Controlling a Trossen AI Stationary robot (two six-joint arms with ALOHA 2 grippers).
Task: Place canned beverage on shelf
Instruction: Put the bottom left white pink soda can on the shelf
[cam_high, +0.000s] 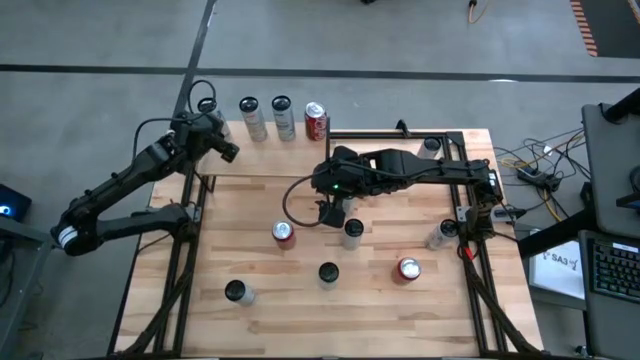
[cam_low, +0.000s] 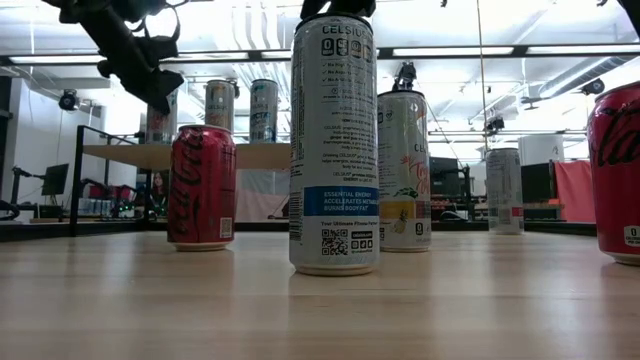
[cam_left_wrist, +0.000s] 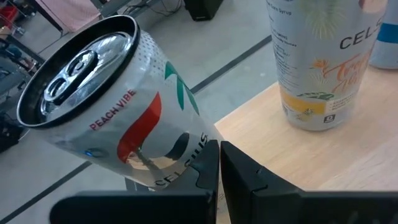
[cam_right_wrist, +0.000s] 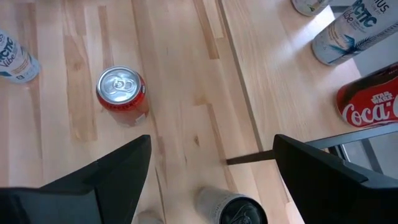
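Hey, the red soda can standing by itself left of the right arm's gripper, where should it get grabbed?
Grip the red can around its mid-body, descending from above. It stands upright with bare table around it, and the right gripper, open, hovers just beside it.

the shelf (cam_high: 270, 150), a small raised platform of pale wood planks on thin black posts, stands at the counter's far left. a white peach vibe can (cam_left_wrist: 106, 118) tilts at its edge; three cans (cam_high: 283, 118) stand upright on it.
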